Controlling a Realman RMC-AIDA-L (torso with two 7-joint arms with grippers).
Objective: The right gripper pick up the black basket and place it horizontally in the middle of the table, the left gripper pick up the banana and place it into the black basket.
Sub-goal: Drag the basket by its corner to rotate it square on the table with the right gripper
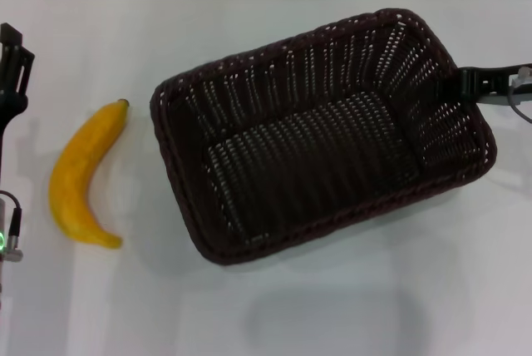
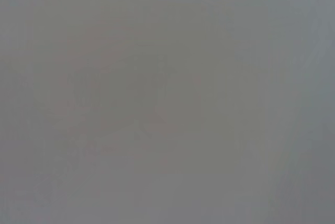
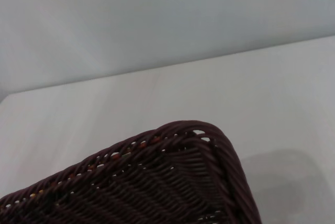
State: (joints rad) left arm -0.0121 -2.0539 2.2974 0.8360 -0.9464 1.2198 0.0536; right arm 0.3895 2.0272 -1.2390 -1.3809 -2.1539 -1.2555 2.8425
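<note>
Black basket (image 1: pixel 320 135) sits mid-frame on the table (image 1: pixel 332 314), long axis tilted up-right; right tool (image 1: pixel 465 83) pinching its right rim. Banana (image 1: pixel 83 175) lies left, beside left tool (image 1: pixel 12 65), fingers' state unclear.

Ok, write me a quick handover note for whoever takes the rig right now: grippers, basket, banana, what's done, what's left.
Right gripper: at the black basket's right-hand rim, apparently gripping it. The basket sits tilted, not yet horizontal, around the middle of the table, and it is empty.
Left gripper: at the table's left edge, beside the banana, not touching it; its wrist view shows nothing useful.
Banana: on the table, left of the basket, clear of it.
Done: basket reached.
Left: square the basket, release it, then pick the banana and put it in.
</note>
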